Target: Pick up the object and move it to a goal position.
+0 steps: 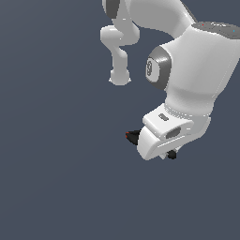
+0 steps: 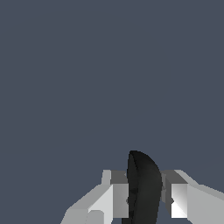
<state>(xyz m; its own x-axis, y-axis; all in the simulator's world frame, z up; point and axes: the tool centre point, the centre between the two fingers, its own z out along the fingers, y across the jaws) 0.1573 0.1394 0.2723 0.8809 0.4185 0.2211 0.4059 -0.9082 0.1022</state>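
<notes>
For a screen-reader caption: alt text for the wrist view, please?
A black spring clamp stands between the pincer fingers, which sit close against it on both sides. Behind them is only a plain dark blue-grey background.

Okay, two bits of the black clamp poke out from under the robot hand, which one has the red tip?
The bit of the clamp on the exterior view's left of the pincer; it ends in red. The other bit, below the hand toward the right, looks plain black.

I am viewing a plain, dark blue-grey surface (image 1: 56,178) filling both views, uniform and unmarked. In the exterior view, I am seeing the small black clamp (image 1: 135,137), red tip showing, against it beneath the arm; whether it is resting there, I cannot tell.
</notes>
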